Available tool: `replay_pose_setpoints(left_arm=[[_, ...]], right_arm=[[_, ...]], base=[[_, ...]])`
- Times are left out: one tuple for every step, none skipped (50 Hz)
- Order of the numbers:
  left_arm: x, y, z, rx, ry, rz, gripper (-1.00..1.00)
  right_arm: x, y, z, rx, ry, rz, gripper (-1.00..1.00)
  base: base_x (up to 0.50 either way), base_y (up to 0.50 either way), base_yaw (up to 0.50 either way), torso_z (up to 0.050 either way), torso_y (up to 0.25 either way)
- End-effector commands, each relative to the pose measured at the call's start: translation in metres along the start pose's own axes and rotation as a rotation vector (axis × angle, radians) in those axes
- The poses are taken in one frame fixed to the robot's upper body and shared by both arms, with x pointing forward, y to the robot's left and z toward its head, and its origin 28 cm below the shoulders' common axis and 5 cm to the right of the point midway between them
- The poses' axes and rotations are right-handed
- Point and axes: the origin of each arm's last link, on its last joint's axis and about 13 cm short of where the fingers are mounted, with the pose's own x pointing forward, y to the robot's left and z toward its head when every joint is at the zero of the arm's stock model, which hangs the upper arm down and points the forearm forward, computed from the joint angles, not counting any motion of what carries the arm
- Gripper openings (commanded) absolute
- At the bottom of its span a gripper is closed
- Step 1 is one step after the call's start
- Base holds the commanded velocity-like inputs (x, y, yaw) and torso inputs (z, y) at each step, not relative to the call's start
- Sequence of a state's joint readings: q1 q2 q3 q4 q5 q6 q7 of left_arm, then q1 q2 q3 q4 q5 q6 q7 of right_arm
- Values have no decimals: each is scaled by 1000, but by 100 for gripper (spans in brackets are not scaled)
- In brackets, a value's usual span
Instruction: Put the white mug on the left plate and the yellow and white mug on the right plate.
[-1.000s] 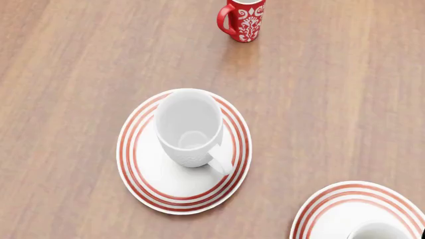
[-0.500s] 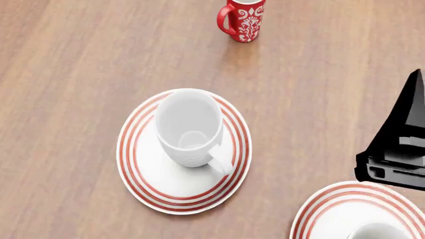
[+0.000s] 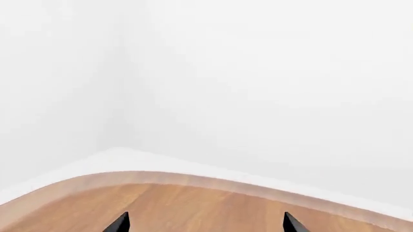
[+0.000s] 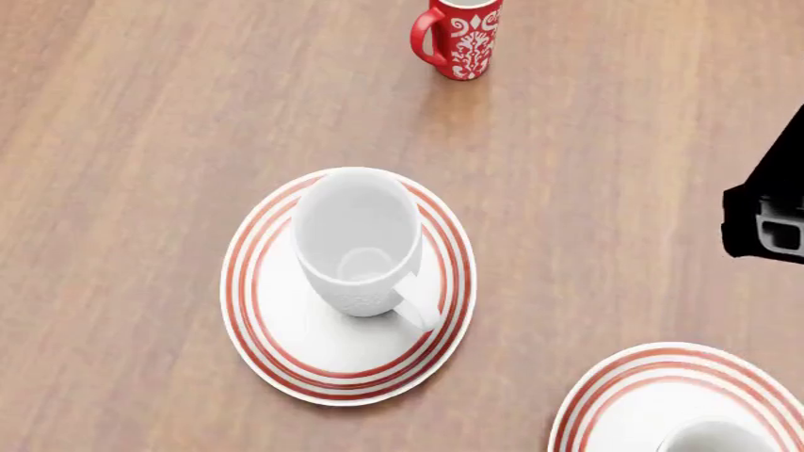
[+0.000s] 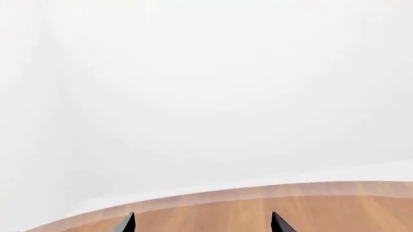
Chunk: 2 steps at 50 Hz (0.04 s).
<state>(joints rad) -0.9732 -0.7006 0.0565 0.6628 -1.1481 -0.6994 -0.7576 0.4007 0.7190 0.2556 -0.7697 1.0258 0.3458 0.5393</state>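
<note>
In the head view the white mug (image 4: 358, 240) stands upright on the left plate (image 4: 270, 325), its handle pointing to the near right. The right plate (image 4: 628, 400) is cut off at the bottom right corner. A mug's white rim (image 4: 716, 436) shows on it, and its outside colour is out of view. A black part of my right arm (image 4: 769, 212) is at the right edge, above and apart from the right plate. My left gripper (image 3: 205, 227) and right gripper (image 5: 201, 226) both show two fingertips wide apart with nothing between them, over the wooden table.
A red mug with a white floral pattern (image 4: 460, 36) stands at the far side of the table. The wrist views show the table's curved far edge (image 3: 193, 176) and white walls behind it.
My right arm has come into the head view and risen from just above the right plate's rim towards the right edge. The mugs and plates have not moved.
</note>
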Motion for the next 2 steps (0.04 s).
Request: replay_pose_setpoints(left_arm=[[-10,1,56,-20,-115,-16,100],[-11,1,60,-21,-124,-16,100]], right_arm=[[-9,16,52,-39,-77,59,100],[-10,18,55,-43,-83,66,100]], base=[[0,0,0,0,0],[0,0,0,0,0]])
